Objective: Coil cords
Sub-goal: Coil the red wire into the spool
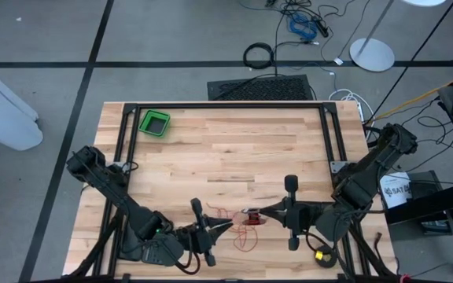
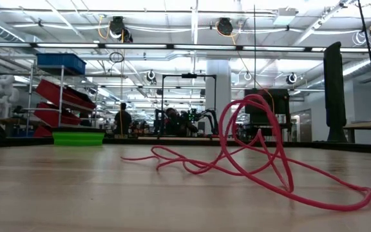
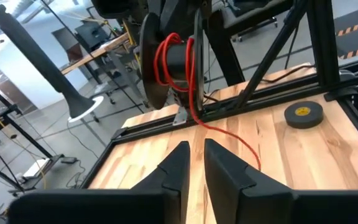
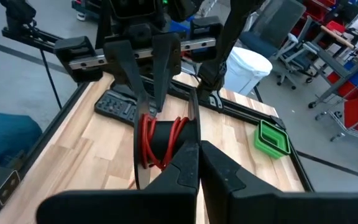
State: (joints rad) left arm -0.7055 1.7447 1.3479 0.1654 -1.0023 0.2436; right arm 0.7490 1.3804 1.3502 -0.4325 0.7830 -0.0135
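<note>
The left claw [image 3: 196,148] is held slightly parted, with nothing between its tips. Straight ahead of it, near, the red cord [image 3: 165,59] is wound on a dark spool [image 3: 146,68], which is clenched by the right claw [image 4: 197,152]. The spool's axis is judged to lie across the line joining the claws. A loose tail is trailed over the desk [image 1: 226,141], nearer the left arm.

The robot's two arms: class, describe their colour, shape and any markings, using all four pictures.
Both arms are dark, jointed and bulky at the elbows. The left arm shows a small green light near its wrist. Each ends in two flat, dark, tapering fingers, matt and angular. The right gripper carries a crosswise black bar behind its fingers. No lettering is legible on either arm.
</note>
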